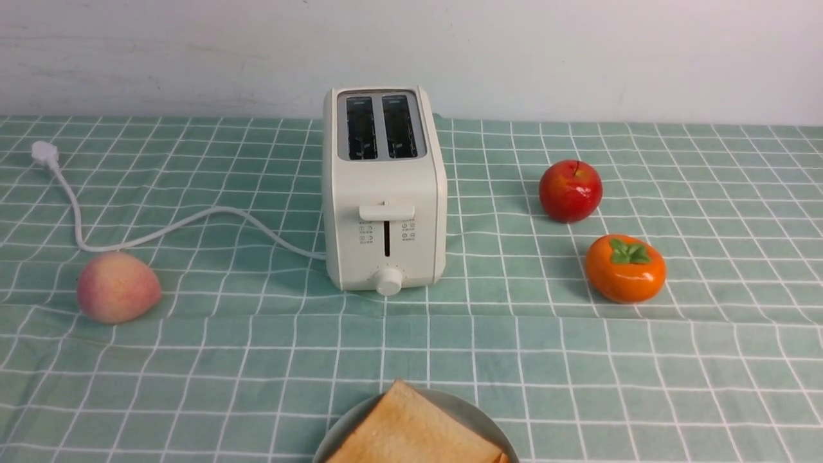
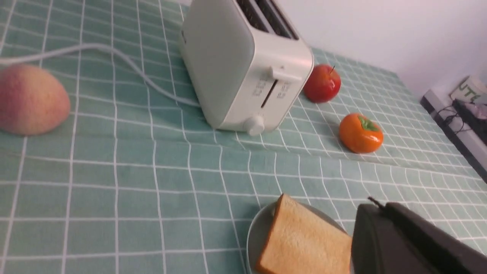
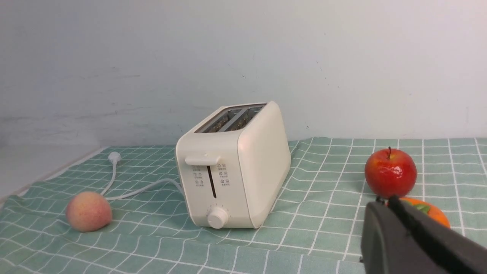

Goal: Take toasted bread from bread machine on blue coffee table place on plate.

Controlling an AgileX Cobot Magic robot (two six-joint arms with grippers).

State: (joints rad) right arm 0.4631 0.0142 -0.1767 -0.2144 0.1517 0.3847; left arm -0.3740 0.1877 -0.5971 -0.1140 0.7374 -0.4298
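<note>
The cream-white bread machine (image 1: 384, 193) stands mid-table on the teal checked coffee table (image 1: 257, 360); both its slots look dark and empty. A slice of toasted bread (image 1: 411, 431) lies on the pale blue-green plate (image 1: 479, 415) at the near edge. Whether a second slice lies under it I cannot tell. In the left wrist view the toast (image 2: 300, 239) and plate (image 2: 254, 232) sit just beside my left gripper (image 2: 374, 205), which is shut and empty. My right gripper (image 3: 384, 201) is shut and empty, well to the right of the bread machine (image 3: 236, 167). Neither arm shows in the front view.
A peach (image 1: 117, 287) lies front left of the bread machine, by its white cord (image 1: 193, 222) and plug (image 1: 44, 153). A red apple (image 1: 570, 191) and an orange persimmon (image 1: 625, 268) sit to the right. A white wall runs behind the table.
</note>
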